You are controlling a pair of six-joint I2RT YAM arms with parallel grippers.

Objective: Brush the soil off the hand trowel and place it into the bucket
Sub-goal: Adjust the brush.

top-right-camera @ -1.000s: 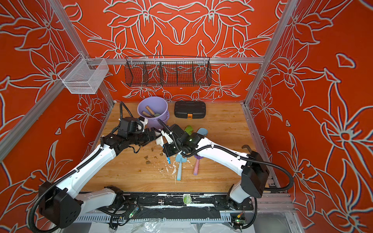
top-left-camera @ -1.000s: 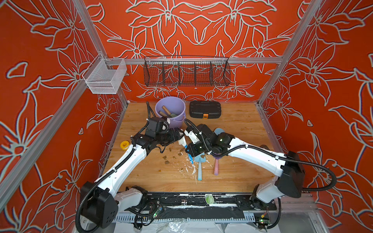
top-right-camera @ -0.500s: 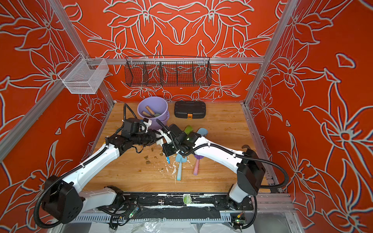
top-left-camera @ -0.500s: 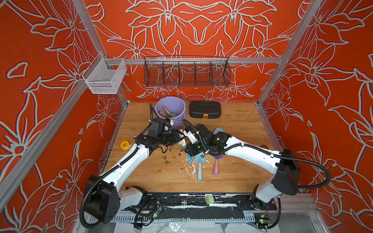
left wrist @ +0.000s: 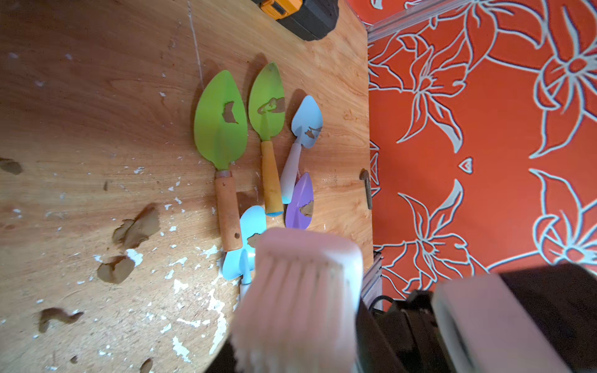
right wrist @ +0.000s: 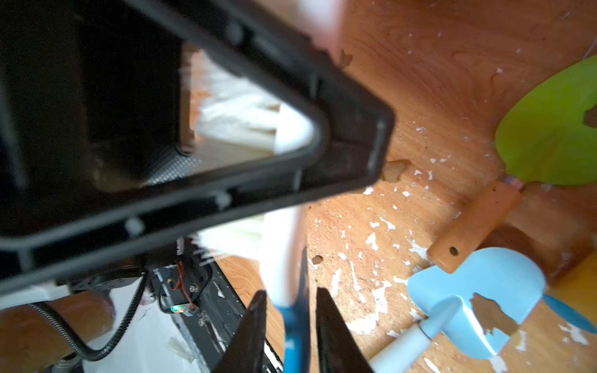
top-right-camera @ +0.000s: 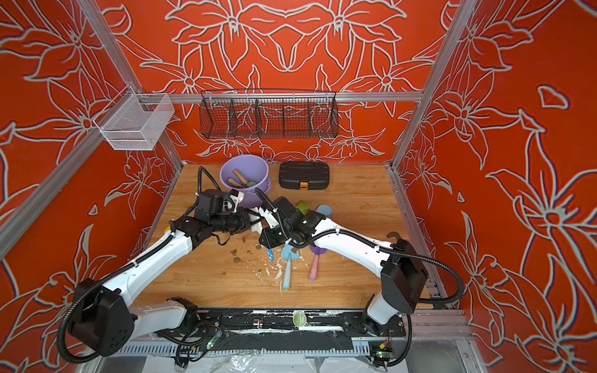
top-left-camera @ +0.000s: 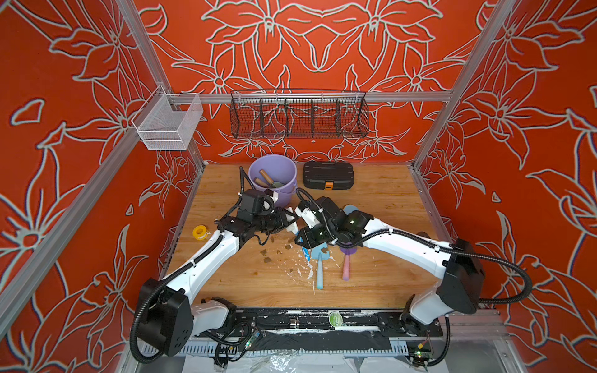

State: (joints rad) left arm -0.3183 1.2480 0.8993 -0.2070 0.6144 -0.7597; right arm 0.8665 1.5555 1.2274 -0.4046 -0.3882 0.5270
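The wooden table (top-left-camera: 371,200) fills the floor of the cell. The bucket (top-left-camera: 277,164) stands near the back wall with two wooden-handled tools (top-left-camera: 266,176) leaning inside. Both arms meet just in front of it. The left gripper (top-left-camera: 289,221) is clamped on the brush (left wrist: 300,290) near its bristle head, holding it off the table. The right gripper (right wrist: 290,292) has its fingers (right wrist: 332,329) spread a little either side of the brush's blue handle end, with a gap showing beside it. Five trowels (left wrist: 219,126) lie flat on the table under the right arm, none between any fingers. The light-blue trowel (right wrist: 478,284) is nearest, just beside the right fingers. Soil (left wrist: 139,222) sits in clumps on the wood and in patches on every blade.
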